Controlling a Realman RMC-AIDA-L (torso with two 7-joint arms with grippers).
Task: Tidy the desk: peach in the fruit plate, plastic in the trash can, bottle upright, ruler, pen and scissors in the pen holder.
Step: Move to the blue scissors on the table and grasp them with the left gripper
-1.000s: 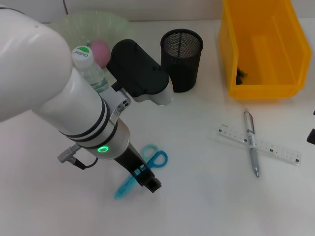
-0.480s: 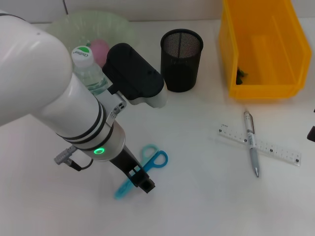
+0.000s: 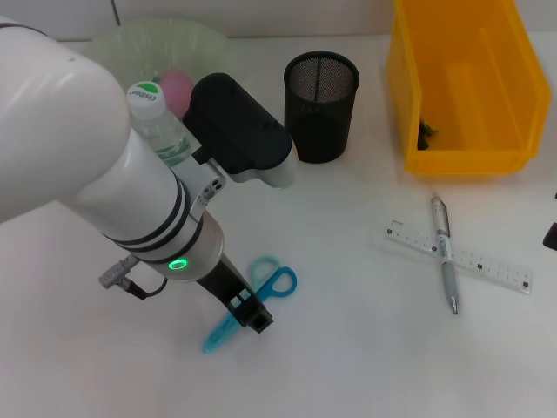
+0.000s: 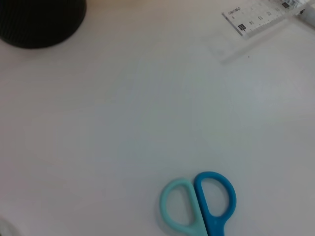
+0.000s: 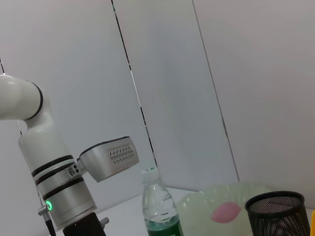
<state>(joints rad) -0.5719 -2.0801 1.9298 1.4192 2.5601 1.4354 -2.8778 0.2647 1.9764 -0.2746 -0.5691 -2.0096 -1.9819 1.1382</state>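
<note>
on the bench's left side, your left claw (image 3: 248, 313) was down on the scissors (image 3: 252, 296); how far it gaped you couldn't tell. the peach (image 3: 176, 85) sat in the fruit plate (image 3: 113, 43), bottle (image 3: 157, 117) upright beside it. rightward stood the pen holder (image 3: 321, 104), then pen (image 3: 445, 252) lying across ruler (image 3: 487, 264).

No legible text; only blurred marks on ruler (image 3: 459, 255) and bottle cap (image 3: 146, 94).
</note>
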